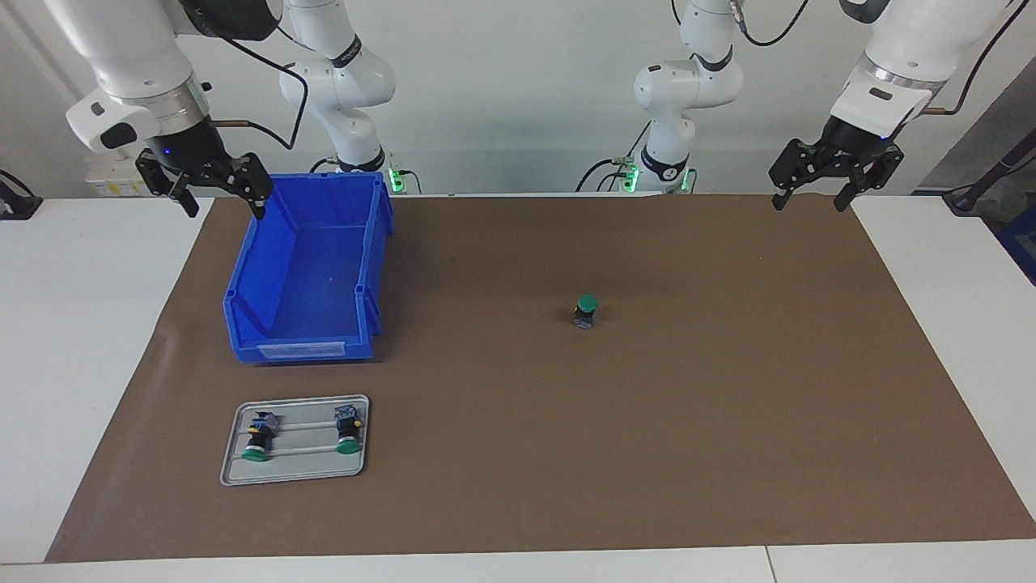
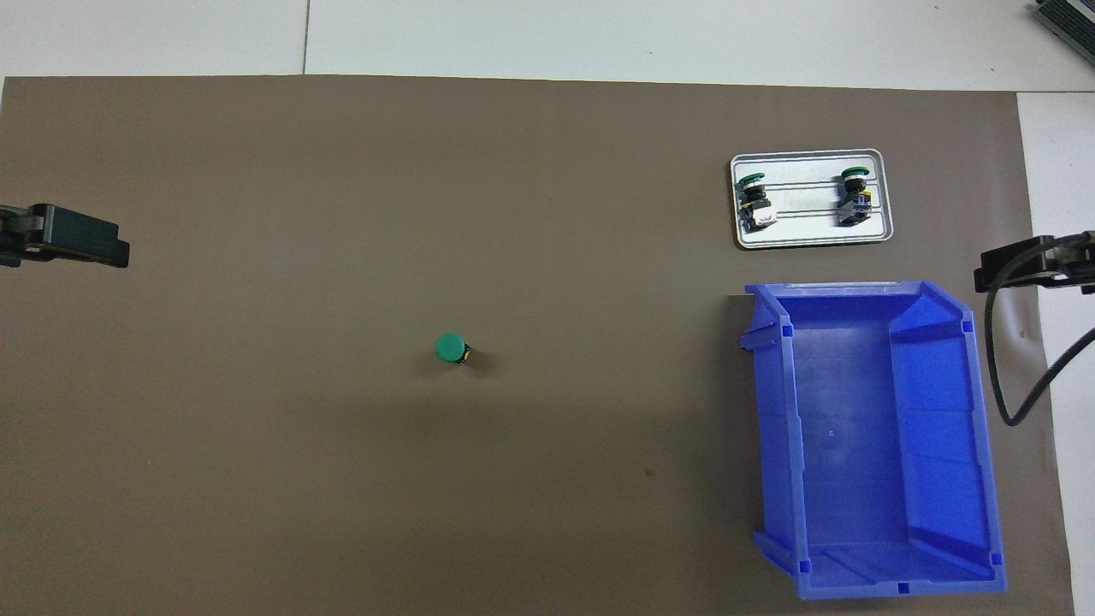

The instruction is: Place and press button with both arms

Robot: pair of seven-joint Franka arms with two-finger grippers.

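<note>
One button [image 1: 586, 310] with a green cap stands upright on the brown mat near the table's middle; it also shows in the overhead view [image 2: 451, 348]. Two like buttons [image 1: 259, 437] [image 1: 348, 429] lie on their sides on a grey tray [image 1: 295, 474]. My left gripper [image 1: 809, 205] hangs open and empty in the air over the mat's side edge at the left arm's end, well apart from the standing button. My right gripper [image 1: 227, 212] hangs open and empty over the mat's edge beside the blue bin's rim.
A blue open bin [image 1: 243, 324] stands at the right arm's end of the mat, with nothing in it. The grey tray [image 2: 813, 239] lies farther from the robots than the bin [image 2: 984, 445]. White table surface borders the mat [image 1: 728, 445].
</note>
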